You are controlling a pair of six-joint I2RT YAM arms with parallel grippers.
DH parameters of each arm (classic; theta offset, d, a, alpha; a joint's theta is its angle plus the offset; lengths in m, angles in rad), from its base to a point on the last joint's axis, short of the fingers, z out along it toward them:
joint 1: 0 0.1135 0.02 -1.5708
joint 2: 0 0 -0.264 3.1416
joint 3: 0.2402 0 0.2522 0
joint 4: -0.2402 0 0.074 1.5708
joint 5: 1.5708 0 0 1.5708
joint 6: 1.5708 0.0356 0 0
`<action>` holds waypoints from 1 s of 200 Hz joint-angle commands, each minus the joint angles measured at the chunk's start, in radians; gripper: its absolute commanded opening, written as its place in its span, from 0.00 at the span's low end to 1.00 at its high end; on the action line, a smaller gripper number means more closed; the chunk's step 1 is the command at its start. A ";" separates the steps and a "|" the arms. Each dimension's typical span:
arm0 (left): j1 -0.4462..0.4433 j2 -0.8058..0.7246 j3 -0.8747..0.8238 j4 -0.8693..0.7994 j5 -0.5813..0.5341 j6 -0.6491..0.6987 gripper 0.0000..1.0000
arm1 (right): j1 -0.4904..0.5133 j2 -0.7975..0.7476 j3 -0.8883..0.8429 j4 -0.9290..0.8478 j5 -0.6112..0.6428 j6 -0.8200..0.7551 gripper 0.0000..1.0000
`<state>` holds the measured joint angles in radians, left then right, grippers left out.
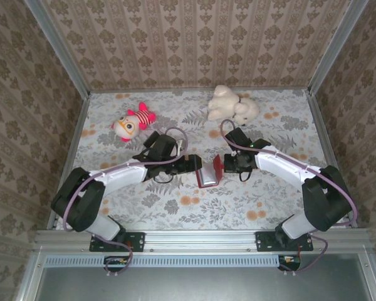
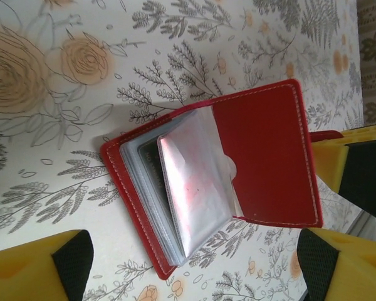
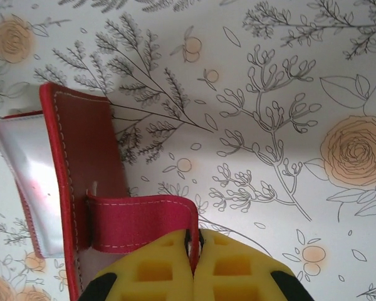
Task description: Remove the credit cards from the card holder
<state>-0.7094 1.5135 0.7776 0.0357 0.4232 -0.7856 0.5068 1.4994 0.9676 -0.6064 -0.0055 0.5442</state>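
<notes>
The card holder (image 1: 209, 173), a red folding wallet, lies open on the flowered table between my two grippers. In the left wrist view its red cover (image 2: 266, 160) stands up and a stack of clear sleeves (image 2: 191, 188) fans out from the spine. The credit cards are hidden inside the sleeves; only a dim dark shape shows behind the plastic. My left gripper (image 2: 194, 266) is open, its yellow fingers (image 2: 44, 269) standing either side of the holder's near edge, touching nothing. My right gripper (image 3: 193, 244) is shut on the holder's red closing strap (image 3: 141, 222), beside the raised cover (image 3: 81, 144).
A pink-and-white doll (image 1: 133, 123) lies at the back left and a white plush animal (image 1: 232, 105) at the back middle. Patterned walls with metal posts close in the table on three sides. A metal rail (image 1: 200, 237) runs along the near edge.
</notes>
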 commanded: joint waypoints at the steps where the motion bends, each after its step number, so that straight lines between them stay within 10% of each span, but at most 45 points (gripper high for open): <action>1: -0.019 0.034 0.048 0.059 0.033 -0.037 0.85 | -0.010 0.008 -0.018 0.000 0.021 -0.023 0.01; 200: -0.033 0.300 0.223 -0.014 0.098 -0.038 0.61 | -0.014 0.061 -0.024 0.020 -0.001 -0.030 0.01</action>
<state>-0.7391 1.7874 0.9718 0.0341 0.4820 -0.8268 0.4969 1.5463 0.9516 -0.5800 -0.0036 0.5259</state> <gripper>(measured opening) 0.606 0.049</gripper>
